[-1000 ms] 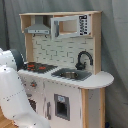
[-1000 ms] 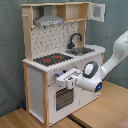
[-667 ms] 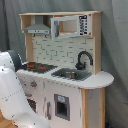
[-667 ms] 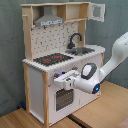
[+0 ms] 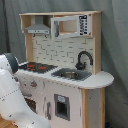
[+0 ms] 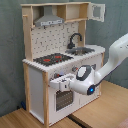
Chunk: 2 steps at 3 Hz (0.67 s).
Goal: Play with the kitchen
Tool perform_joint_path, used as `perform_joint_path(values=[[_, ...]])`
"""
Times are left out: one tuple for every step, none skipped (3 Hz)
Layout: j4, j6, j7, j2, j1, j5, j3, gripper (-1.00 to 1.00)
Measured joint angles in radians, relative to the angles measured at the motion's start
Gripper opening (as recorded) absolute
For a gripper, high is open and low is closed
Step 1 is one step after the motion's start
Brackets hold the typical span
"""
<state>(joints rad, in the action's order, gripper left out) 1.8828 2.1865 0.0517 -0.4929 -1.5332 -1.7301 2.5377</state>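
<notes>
The kitchen is a white and light-wood toy with a black-red hob, black tap, sink, grey hood and dotted backboard. In the second exterior view my gripper is at the kitchen's front, right at the strip above the oven door, below the hob. The oven door's top edge looks tipped slightly outward under it. In the first exterior view my white arm covers the oven front and hides the gripper.
The upper cabinet's small door stands open at the second exterior view's top right. The kitchen stands on a wooden floor against a grey curtain. My arm reaches in from the second exterior view's right, past the rounded counter end.
In the second exterior view my gripper has shifted a little down and to the left along the kitchen's front, closer to the oven door's top. The kitchen itself has not moved.
</notes>
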Motion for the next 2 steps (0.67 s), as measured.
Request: perform_joint_path(values=[[0.044,0.052,-0.016,0.068,-0.008,-0.028,-0.005,1.0],[0.053,0.039,-0.017,0.071,-0.007,-0.032,-0.005,1.0]])
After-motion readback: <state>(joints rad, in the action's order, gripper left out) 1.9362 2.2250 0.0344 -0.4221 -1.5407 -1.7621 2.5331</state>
